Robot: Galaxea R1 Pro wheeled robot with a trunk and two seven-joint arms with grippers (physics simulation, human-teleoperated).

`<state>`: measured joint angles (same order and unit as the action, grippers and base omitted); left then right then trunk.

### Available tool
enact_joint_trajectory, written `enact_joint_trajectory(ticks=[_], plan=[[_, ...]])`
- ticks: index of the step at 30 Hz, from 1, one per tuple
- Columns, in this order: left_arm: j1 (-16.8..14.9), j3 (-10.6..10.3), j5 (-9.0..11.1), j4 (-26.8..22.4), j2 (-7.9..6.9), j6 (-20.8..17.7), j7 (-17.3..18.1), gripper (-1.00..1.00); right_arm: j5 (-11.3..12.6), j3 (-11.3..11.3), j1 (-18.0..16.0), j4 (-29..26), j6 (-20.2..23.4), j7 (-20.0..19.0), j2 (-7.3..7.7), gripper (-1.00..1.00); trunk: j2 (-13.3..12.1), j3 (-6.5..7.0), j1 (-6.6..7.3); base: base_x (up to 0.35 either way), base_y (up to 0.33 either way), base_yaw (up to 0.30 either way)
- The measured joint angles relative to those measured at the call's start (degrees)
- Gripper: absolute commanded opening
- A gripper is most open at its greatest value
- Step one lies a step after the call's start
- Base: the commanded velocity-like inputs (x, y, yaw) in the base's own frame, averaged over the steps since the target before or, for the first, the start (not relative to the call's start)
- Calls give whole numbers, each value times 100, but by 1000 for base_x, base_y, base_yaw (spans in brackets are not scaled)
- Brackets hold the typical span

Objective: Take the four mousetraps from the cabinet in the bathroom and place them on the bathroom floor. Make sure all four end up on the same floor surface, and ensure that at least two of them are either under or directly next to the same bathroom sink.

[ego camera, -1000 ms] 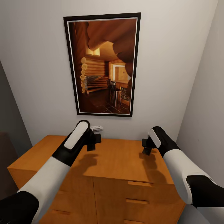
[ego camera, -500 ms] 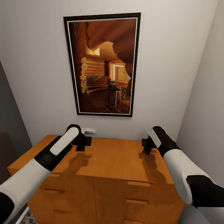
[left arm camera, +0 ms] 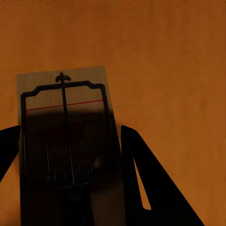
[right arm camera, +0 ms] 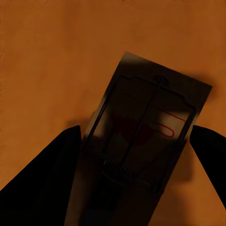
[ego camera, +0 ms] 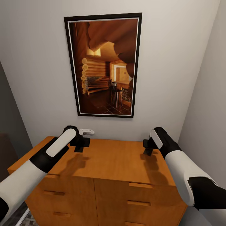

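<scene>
- Compared with a second ago, the left gripper (ego camera: 79,145) has swung outward to the left over the cabinet (ego camera: 119,163), while the right gripper (ego camera: 148,150) has stayed put above the top's right half.
- That shift only moves the left arm along above the chest, not yet toward the floor (none of the traps is down on the tiles yet).
- The left wrist view shows what the head view hides: a mousetrap (left arm camera: 63,136) sits between the dark fingers (left arm camera: 150,188), which appear to be pinching its long edges, the orange wood beyond it.
- The right wrist view likewise shows a second mousetrap (right arm camera: 146,136), turned at a slant, gripped between the spread-looking fingers (right arm camera: 42,183); whether they truly press it cannot be confirmed.
- The head view alone gives the setting: the framed cabin picture (ego camera: 105,64) on the wall and a small white fitting (ego camera: 86,131) just behind the left gripper.
</scene>
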<state>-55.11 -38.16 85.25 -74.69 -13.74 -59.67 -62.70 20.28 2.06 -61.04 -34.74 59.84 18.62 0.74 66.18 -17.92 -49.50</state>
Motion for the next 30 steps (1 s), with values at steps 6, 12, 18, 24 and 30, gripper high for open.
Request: enact_joint_trajectory(ticks=[6, 12, 18, 24, 30], plan=[[0, -4, 0, -4, 8, 2, 5, -100, -1, 0, 0, -1, 0, 1, -8, -100, 0, 0, 0, 0, 0, 0], [0, -16, 0, -5, 19, 7, 9, -100, -12, 0, 0, -12, 0, 15, -3, -100, 0, 0, 0, 0, 0, 0], [0, -28, 0, -9, 32, 17, -3, -100, -17, 0, 0, -116, 0, 33, 34, -100, 0, 0, 0, -32, 0, 0], [0, 15, 0, -25, 30, 28, -12, -100, -7, 0, 0, -204, 0, 43, 25, -100, 0, 0, -3, -280, 0, 0], [0, 42, 1, -46, 24, 29, -13, -100, -4, 0, 0, -205, 0, 49, 12, -100, 0, 0, -3, -324, 0, 0]])
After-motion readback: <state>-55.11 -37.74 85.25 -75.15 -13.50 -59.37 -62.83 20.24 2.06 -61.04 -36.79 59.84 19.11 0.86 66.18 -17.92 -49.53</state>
